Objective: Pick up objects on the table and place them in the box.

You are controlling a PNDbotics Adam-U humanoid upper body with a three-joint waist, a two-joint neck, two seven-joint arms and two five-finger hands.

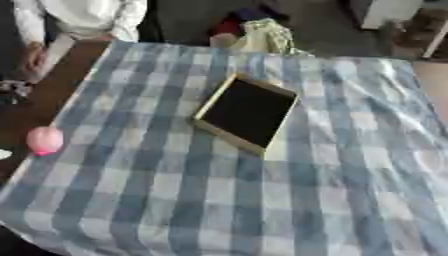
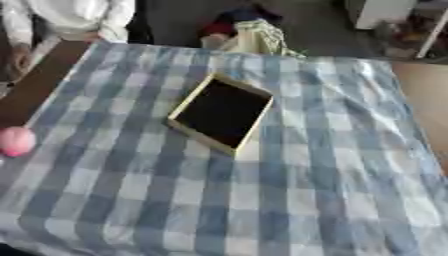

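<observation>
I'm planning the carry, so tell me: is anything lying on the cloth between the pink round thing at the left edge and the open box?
Nothing visible does. The pink round thing sits at the table's left edge, and only bare checked cloth lies between it and the box, which is open and dark inside. Neither robot hand is in view.

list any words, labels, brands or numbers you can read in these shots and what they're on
None can be read.
The box shows a plain pale rim and a dark inside, no lettering.
The checked tablecloth carries only its blue and white pattern.
The pink round object at the cloth's left edge shows no marking.
Neither robot hand is in view.
</observation>
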